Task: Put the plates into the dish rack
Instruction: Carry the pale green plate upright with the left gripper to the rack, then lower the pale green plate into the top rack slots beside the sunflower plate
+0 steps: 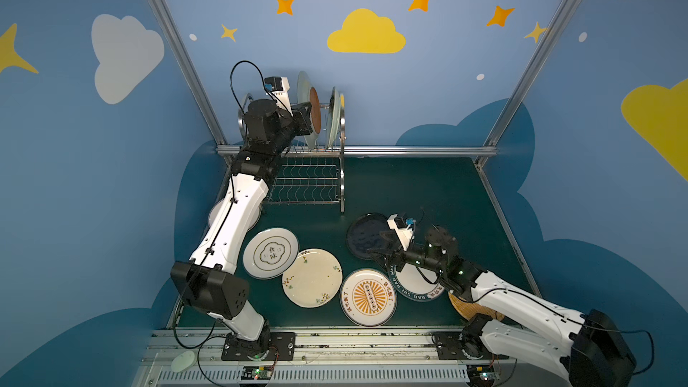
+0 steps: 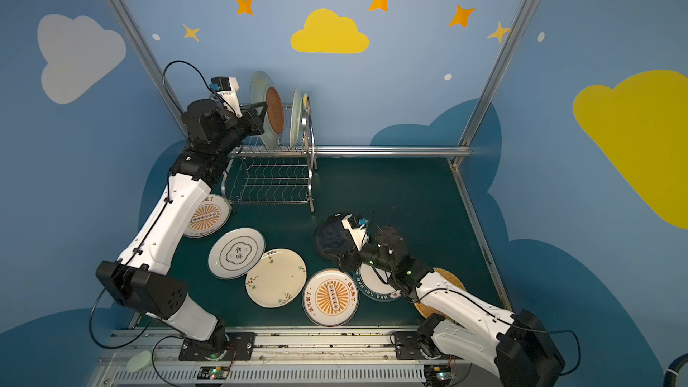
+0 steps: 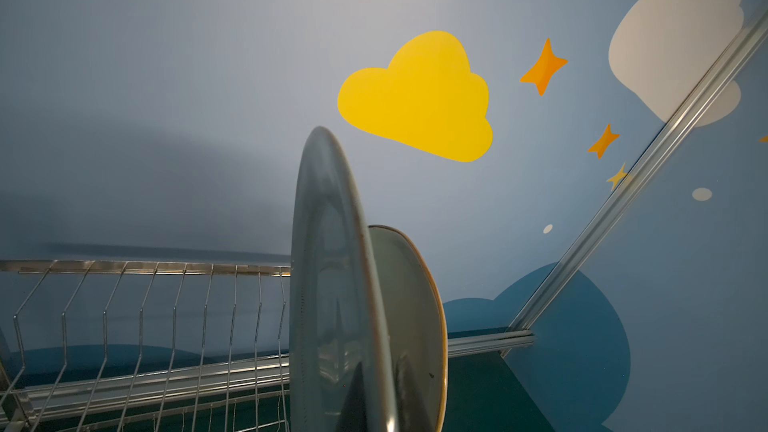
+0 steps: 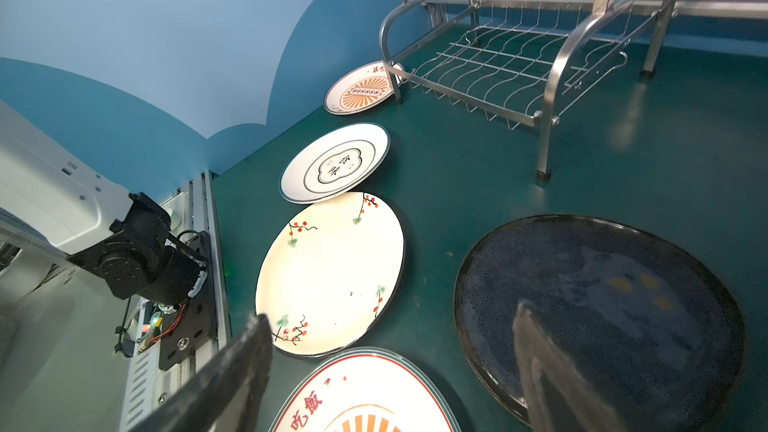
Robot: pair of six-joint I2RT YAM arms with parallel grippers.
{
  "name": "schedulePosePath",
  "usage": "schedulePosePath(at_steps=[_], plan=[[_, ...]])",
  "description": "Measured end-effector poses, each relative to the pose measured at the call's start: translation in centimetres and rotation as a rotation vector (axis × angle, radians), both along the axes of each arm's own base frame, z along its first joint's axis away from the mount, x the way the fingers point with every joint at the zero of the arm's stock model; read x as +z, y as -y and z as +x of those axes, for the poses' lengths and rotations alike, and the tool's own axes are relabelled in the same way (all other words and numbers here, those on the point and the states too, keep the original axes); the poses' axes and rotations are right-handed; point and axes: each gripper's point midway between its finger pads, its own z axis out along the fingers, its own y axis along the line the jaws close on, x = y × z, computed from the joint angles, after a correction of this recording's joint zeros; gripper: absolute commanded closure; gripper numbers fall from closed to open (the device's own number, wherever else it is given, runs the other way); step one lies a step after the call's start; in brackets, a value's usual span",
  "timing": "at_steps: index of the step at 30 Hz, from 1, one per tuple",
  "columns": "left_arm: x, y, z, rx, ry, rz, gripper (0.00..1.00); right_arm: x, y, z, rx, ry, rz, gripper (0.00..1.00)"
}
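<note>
My left gripper (image 1: 306, 112) (image 3: 382, 405) is shut on the rim of a pale green plate (image 1: 306, 85) (image 3: 328, 284), held upright over the upper tier of the dish rack (image 1: 309, 180) (image 3: 145, 305) (image 4: 498, 60). A second pale green plate (image 1: 334, 117) (image 3: 415, 305) stands in the slots at the right end. My right gripper (image 1: 376, 244) (image 4: 390, 315) hangs open, empty, low over the table between the black plate (image 1: 363, 234) (image 4: 602, 305) and a sunburst plate (image 1: 368, 296). The cloud-emblem plate (image 1: 270, 253) and floral plate (image 1: 312, 277) lie flat.
A second sunburst plate (image 2: 206, 215) lies by the rack's left foot, half under my left arm. A teal-rimmed plate (image 1: 409, 286) and a yellow woven plate (image 2: 446, 277) lie under my right arm. Metal frame posts and blue walls close in the table; a pale oval object (image 1: 182, 361) lies on the front rail.
</note>
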Motion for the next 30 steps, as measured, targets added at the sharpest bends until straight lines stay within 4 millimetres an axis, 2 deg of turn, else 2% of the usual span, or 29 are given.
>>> schedulePosePath(at_steps=[6, 11, 19, 30], plan=[[0.7, 0.6, 0.7, -0.024, 0.029, 0.004, 0.96, 2.0, 1.2, -0.5, -0.039, 0.038, 0.019, 0.11], [-0.6, 1.0, 1.7, -0.035, 0.006, 0.016, 0.96, 3.0, 1.9, -0.8, -0.061, 0.051, 0.035, 0.11], [-3.2, 1.3, 3.5, -0.031, -0.035, 0.049, 0.96, 2.5, 1.8, -1.3, -0.055, 0.017, 0.022, 0.11], [-3.4, 2.4, 3.3, -0.023, -0.004, 0.136, 0.96, 2.3, 1.9, -1.6, -0.054, -0.001, 0.020, 0.11]])
